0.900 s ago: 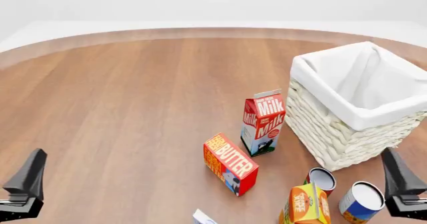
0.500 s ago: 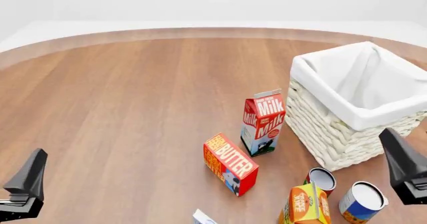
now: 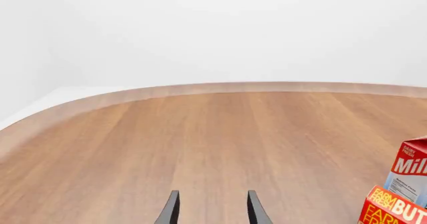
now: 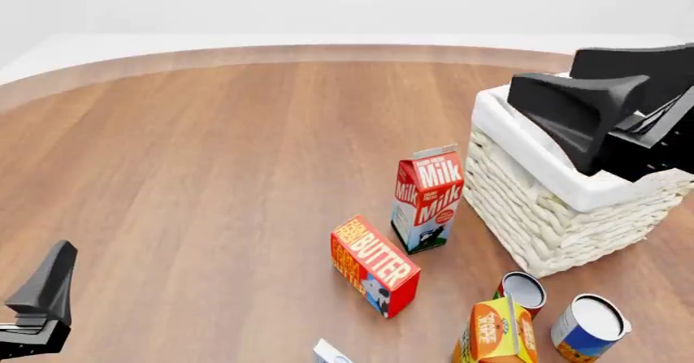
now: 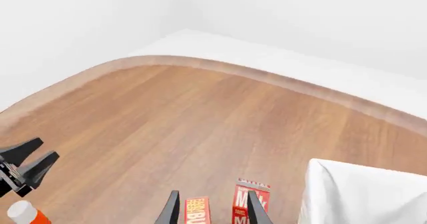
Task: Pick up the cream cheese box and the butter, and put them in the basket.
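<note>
While your right gripper (image 5: 210, 209) hangs high above the table with its two dark fingers parted and nothing between them, its wrist camera looks down at the butter (image 5: 196, 212) and the Milk carton (image 5: 247, 204) far below. In the front view that gripper (image 4: 591, 115) looms large over the near corner of the basket (image 4: 564, 209), which suggests height rather than any contact. My read: you are positioning for a descent onto the butter, not yet committed.

Your left gripper (image 3: 211, 209) sits low at the near left, fingers apart and empty, pointed across bare wood; it reads as parked.

Now the goods. The butter (image 4: 375, 264) is a red and orange rectangular box lying on the table just beside the Milk carton (image 4: 427, 198), which stands upright with its gabled top. Flat printed faces, crisp edges: it should take a pinch well, I'd judge. The cream cheese box (image 4: 330, 352) shows only a pale corner at the front view's bottom edge, near you. An orange juice carton (image 4: 496, 330) and two cans (image 4: 555, 310) cluster just in front of the basket, close enough to crowd an approach. The basket itself is chunky white wicker, square, with a soft cloth liner folded over the rim, well open at the top.
</note>
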`<state>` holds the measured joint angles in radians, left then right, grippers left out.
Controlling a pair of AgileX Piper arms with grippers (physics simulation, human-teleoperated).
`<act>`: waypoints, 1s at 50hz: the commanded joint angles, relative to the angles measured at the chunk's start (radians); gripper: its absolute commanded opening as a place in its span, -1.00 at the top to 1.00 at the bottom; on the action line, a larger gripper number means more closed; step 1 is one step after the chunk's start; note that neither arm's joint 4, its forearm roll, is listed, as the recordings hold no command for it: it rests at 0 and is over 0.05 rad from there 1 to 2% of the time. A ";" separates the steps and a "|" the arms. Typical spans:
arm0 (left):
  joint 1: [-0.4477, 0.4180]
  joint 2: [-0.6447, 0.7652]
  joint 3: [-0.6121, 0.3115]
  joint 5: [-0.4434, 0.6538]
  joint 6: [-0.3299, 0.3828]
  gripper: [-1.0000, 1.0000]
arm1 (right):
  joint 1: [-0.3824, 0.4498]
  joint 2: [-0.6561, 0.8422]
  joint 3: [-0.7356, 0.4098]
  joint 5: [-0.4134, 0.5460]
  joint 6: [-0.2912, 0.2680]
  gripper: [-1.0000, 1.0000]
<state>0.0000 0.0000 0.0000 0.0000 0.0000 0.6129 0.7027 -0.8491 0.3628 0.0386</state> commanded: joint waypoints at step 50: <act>0.000 0.000 0.000 0.000 0.000 -1.00 | 0.127 0.488 -0.157 0.087 -0.075 -1.00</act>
<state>0.0000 0.0000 0.0000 0.0000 0.0000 0.7627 1.1594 -1.0509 0.4612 -0.0312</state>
